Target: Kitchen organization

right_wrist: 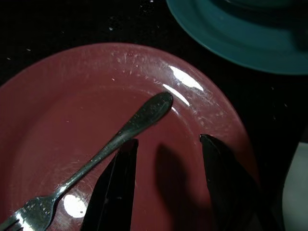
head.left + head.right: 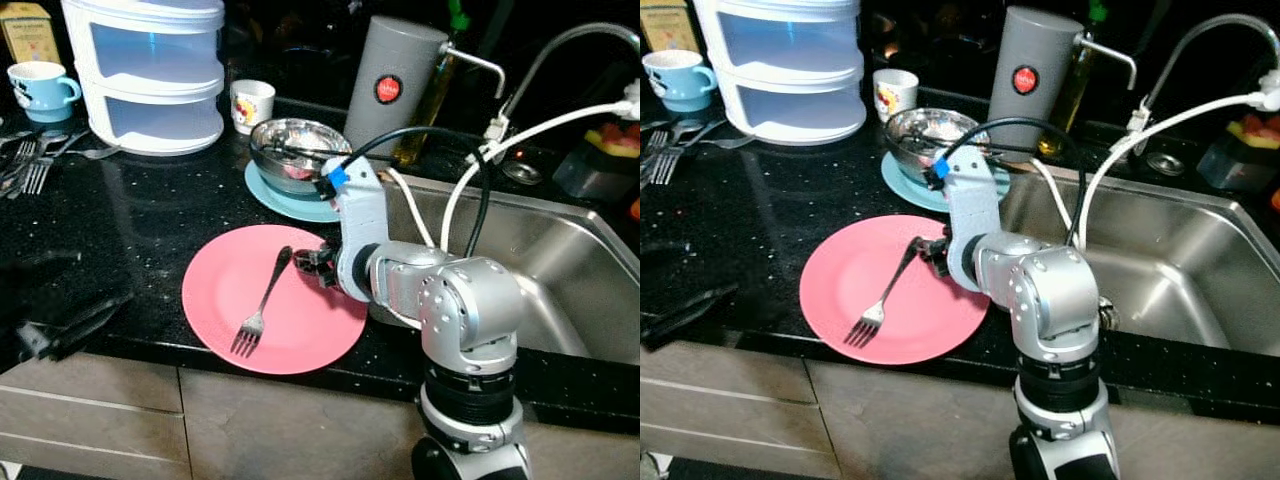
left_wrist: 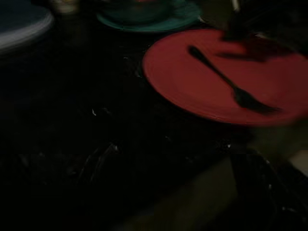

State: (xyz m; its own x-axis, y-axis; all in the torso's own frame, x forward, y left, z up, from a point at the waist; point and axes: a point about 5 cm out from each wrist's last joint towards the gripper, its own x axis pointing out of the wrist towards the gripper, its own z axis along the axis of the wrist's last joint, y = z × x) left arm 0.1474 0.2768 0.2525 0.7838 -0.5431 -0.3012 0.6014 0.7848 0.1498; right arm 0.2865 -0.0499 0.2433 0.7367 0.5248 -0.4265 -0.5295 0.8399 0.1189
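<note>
A pink plate [image 2: 210,290] lies on the black counter near its front edge, with a metal fork [image 2: 263,300] resting on it, tines toward me. My right gripper [image 2: 310,262] hovers open over the plate's right side, next to the fork's handle end [image 1: 156,105]; its fingers [image 1: 115,187] hold nothing. My left gripper [image 2: 75,325] hangs low at the counter's front left edge, dark and blurred. A steel bowl [image 2: 295,150] sits on a teal plate [image 2: 285,198] behind the pink plate.
A steel sink [image 2: 560,270] with a tap lies to the right. A white stacked container [image 2: 150,75], a blue mug [image 2: 40,88], a small white cup [image 2: 250,103] and a grey canister [image 2: 390,85] stand at the back. Several forks [image 2: 30,160] lie at far left.
</note>
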